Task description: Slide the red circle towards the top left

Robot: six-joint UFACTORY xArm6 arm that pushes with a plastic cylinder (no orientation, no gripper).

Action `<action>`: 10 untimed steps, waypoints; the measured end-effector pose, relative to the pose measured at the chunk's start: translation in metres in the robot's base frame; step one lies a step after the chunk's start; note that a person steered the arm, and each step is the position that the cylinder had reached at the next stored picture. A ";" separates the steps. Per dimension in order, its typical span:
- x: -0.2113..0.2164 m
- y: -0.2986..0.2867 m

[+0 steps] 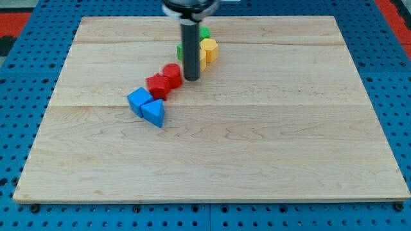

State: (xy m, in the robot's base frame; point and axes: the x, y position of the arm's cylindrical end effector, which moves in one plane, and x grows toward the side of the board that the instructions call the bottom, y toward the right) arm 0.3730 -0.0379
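Camera view: no jaws on this rig, just my tip (192,79), sitting right at the 3 o'clock edge of the red circle (171,73). Circle's up-centre on the bench (289,160), touching a blurry second red block (157,85) at its 8 o'clock. Blue cube (138,101) and blue triangle (153,113) below; yellow block (209,50) and green block (204,32) behind the rod.

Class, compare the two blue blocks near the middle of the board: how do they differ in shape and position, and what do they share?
The blue cube looks square-faced, while the blue triangle is wedge-shaped with a pointed lower corner. The blue cube lies further to the view's left and top; the blue triangle sits toward the view's bottom right of it. The blue cube is nearer the red blocks. They share their colour, touch each other, and both lie away from my tip.
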 end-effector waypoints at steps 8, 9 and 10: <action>-0.005 -0.143; -0.059 -0.170; -0.058 -0.163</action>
